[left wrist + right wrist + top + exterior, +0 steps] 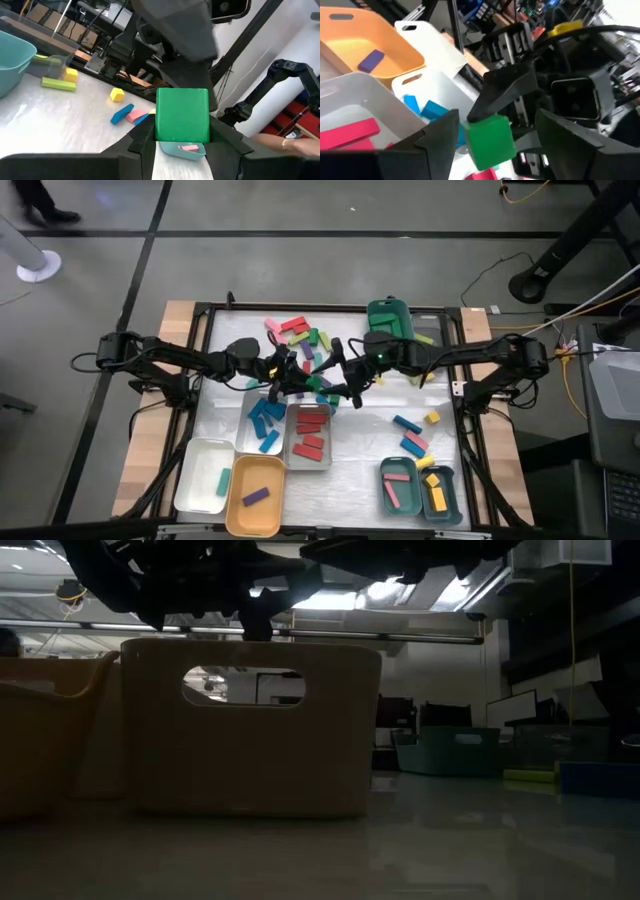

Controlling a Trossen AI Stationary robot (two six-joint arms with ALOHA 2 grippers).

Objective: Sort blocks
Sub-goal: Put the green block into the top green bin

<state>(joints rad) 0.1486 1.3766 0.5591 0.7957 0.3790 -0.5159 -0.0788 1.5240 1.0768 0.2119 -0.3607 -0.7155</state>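
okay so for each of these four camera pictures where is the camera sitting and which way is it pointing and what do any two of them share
High view: overhead, straight down; both arms meet above the loose blocks.
Low view: table height, level past an orange handled tray; arms dark overhead.
Left wrist view: on the left arm, past its left gripper shut on a green rectangular block.
Right wrist view: on the right arm, past its open right gripper.
Shared: both wrist views show that green block.

Small bar-shaped blocks (300,332) lie scattered mid-table, others sorted by colour in trays; one green block (182,115) is held aloft.
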